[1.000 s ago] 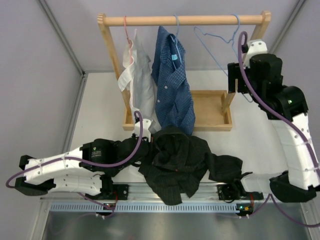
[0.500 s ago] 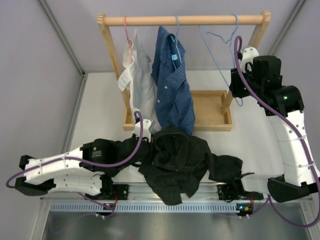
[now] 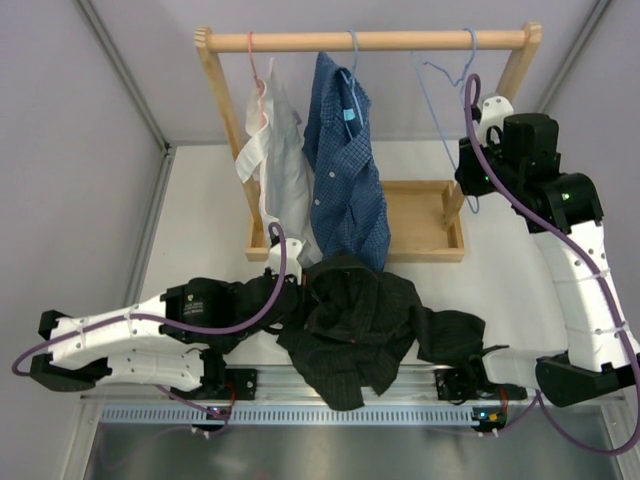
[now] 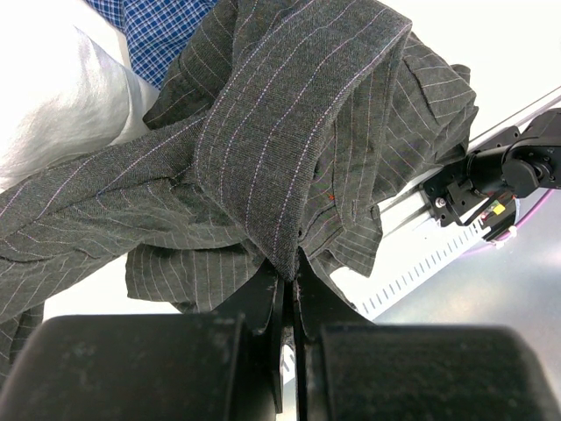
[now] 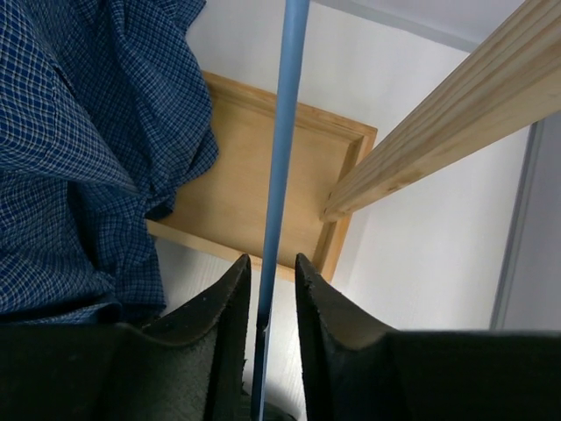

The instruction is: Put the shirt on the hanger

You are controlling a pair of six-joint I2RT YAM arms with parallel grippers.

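Three shirts are out. A white shirt (image 3: 280, 150) and a blue checked shirt (image 3: 345, 170) hang from the wooden rail (image 3: 370, 41). The black shirt (image 3: 360, 330) lies in a crumpled heap on the table (image 3: 200, 230) at the near edge. I count three hangers on the rail: a pink hanger (image 3: 253, 60) under the white shirt, a blue hanger (image 3: 352, 50) under the checked one, and a bare wire hanger (image 5: 285, 132) at the right end. There are two arms. The left gripper (image 4: 289, 276) is held well above the table with its jaws pressed together on a fold of the black shirt. The striped cloth rises straight out from between the tips and spreads away ahead of them. The right gripper (image 5: 272, 263) is raised to the rack, its jaws drawn narrow with the wire hanger's thin blue rod running right between them. The rod sits against one finger, but I cannot tell whether both truly pinch it. Beyond those jaws are the rack's wooden tray (image 5: 263, 175) and the checked shirt off to one side.
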